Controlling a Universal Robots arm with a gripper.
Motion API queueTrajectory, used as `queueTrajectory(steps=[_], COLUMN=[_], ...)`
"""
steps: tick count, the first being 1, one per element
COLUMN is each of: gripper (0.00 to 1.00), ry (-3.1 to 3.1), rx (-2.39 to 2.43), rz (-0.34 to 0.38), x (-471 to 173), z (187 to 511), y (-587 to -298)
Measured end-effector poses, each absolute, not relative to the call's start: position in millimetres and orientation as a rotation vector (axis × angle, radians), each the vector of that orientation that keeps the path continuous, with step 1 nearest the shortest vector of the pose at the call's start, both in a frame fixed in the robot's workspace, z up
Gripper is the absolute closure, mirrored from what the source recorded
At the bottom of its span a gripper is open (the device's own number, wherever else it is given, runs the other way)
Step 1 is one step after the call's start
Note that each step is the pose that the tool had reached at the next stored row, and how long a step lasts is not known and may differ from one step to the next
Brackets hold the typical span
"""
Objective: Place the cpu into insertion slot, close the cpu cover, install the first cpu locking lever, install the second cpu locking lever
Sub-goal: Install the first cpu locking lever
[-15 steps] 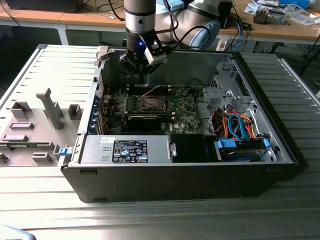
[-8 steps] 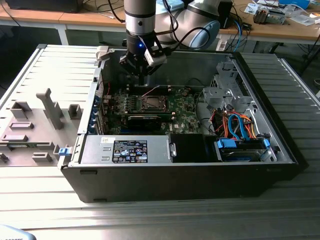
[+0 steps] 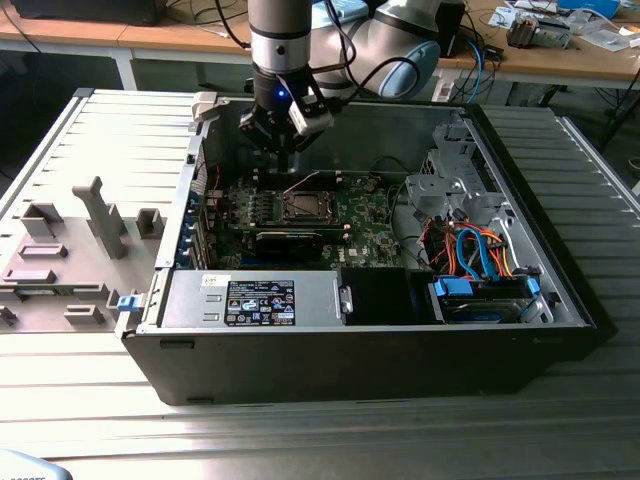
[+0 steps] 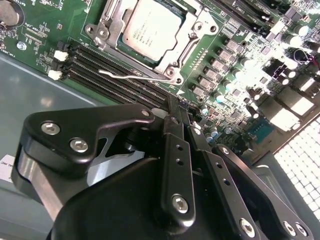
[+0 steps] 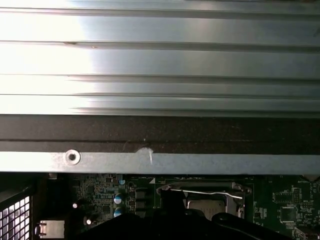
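- Cpu (image 4: 152,26) sits in the socket; cover (image 4: 176,59) lies closed around it.
- One lever (image 4: 131,76) appears unlatched.
- Gripper (image 4: 179,112) hovers nearby, fingers (image 4: 176,150) closed together, holding nothing.

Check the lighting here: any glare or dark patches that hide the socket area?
First wrist view: strong glare washes out the ribbed metal table, and the motherboard strip below is dim. Second wrist view: evenly lit, the cpu reads clearly; the gripper is a dark mass. Exterior view: the case front is shadowed.
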State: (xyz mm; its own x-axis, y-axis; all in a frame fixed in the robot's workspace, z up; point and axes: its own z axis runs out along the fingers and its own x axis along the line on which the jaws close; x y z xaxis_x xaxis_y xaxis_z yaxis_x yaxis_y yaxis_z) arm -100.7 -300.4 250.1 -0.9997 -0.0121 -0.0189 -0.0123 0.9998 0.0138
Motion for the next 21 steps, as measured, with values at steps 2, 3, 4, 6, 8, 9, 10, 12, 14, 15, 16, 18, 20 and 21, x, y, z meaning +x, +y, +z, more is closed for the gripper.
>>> queueTrajectory(steps=[2, 3, 4, 6, 8, 9, 10, 12, 14, 15, 16, 18, 20, 21], gripper=[0.89, 0.89, 0.89, 0.89, 0.89, 0.89, 0.89, 0.89, 0.89, 0.89, 0.89, 0.89, 0.89, 0.89], ry=[3.122, 3.123, 3.123, 3.123, 3.123, 3.123, 3.123, 3.123, 3.123, 3.123, 3.123, 3.123, 3.123, 3.123], rx=[-0.019, -0.019, -0.019, -0.019, -0.019, -0.019, -0.019, -0.019, -0.019, -0.019, -0.019, -0.019, -0.019, -0.019], rz=[0.022, 0.022, 0.022, 0.022, 0.022, 0.022, 0.022, 0.022, 0.022, 0.022, 0.022, 0.022, 0.022, 0.022], x=[-100.6, -100.5, -100.0, -97.9, -97.3, -97.0, -96.8, -96.3, -95.9, -95.7, -95.6, -95.2, -95.0, -94.8], z=[249.5, 249.0, 248.0, 246.1, 245.5, 245.2, 244.9, 244.3, 243.8, 243.5, 243.3, 242.7, 242.1, 241.8], y=[-300.4, -300.4, -300.4, -300.4, -300.4, -300.4, -300.4, -300.4, -300.4, -300.4, -300.4, -300.4, -300.4, -300.4])
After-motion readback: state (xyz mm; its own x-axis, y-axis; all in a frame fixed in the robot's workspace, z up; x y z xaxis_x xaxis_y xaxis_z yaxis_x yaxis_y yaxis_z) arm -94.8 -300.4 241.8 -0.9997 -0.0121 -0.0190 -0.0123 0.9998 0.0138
